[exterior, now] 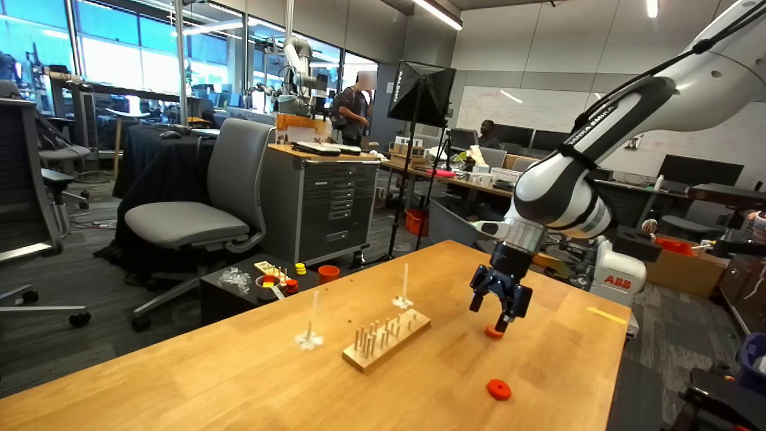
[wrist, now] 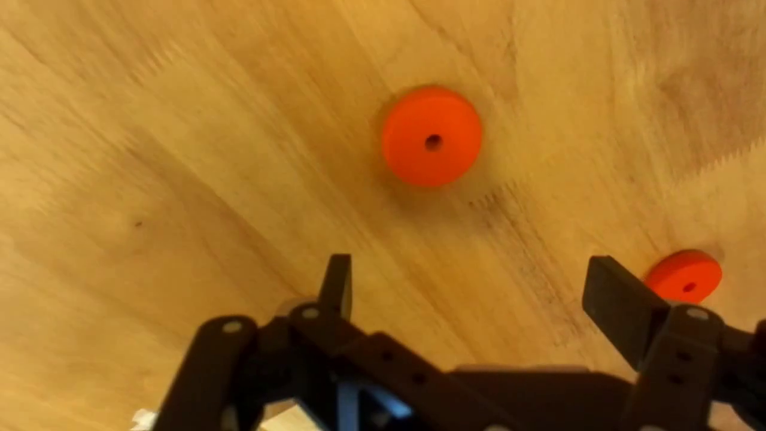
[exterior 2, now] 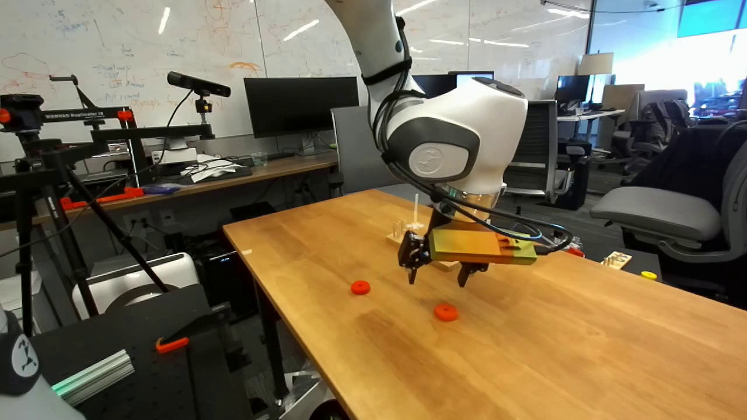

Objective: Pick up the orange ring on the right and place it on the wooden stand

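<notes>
The claw (wrist: pixel 470 259) hung above the surface (exterior: pixel 239 359), its fingers (wrist: pixel 622 311) spread with nothing between them, presumably to straddle the orange ring (exterior 2: pixel 446 313). That ring, apparently the one meant, lay flat with its hole upward, ready for threading, farther from the arm-side edge than the second orange ring (exterior 2: pixel 360 287), which seemed far enough apart not to foul a grasp. In the wrist view it appeared clear of the gap, so a shift before lowering seemed needed. The wooden stand (exterior: pixel 392 340) lay closer than the rings to the opposite edge, pegs upright to receive them. Between it and that edge rose a thin stick (exterior: pixel 313 315) and a matching stick (exterior: pixel 405 282), white patches (exterior: pixel 308 342) at their feet probably bracing them; an overshooting carry could clip either.
</notes>
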Robot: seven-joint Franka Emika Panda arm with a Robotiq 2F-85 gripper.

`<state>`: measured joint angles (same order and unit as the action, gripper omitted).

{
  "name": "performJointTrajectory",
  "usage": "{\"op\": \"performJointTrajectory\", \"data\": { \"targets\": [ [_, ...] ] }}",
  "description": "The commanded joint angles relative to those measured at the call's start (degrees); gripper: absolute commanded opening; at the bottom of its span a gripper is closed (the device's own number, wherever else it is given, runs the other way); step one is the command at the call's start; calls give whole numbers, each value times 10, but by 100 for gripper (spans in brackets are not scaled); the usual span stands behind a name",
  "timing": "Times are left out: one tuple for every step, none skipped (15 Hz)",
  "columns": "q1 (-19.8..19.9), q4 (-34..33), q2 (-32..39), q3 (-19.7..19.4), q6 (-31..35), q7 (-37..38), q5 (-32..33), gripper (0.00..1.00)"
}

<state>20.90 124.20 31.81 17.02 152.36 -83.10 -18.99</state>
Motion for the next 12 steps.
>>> {"op": "performJointTrajectory", "data": {
  "targets": [
    [-7, -20, 7, -18, -10, 44, -24, 100],
    [-9, -21, 10, -23, -5, 60, -25, 100],
    [-12, -21, 13, -29, 0, 80, -25, 100],
    [-15, -23, 16, -36, -4, 101, -22, 100],
    [-20, -23, 18, -45, -6, 125, -15, 100],
    [-24, -23, 20, -53, -3, 148, -12, 100],
    [-24, -22, 23, -55, -1, 162, -11, 100],
    [-30, -21, 25, -63, 2, 183, -6, 100],
    [-29, -20, 26, -63, 4, 196, -6, 100],
    [-31, -17, 25, -66, 4, 211, -4, 100],
    [-36, -12, 23, -72, 8, 230, 0, 100],
    [-38, -9, 21, -73, 12, 244, 2, 100]
  ]
}}
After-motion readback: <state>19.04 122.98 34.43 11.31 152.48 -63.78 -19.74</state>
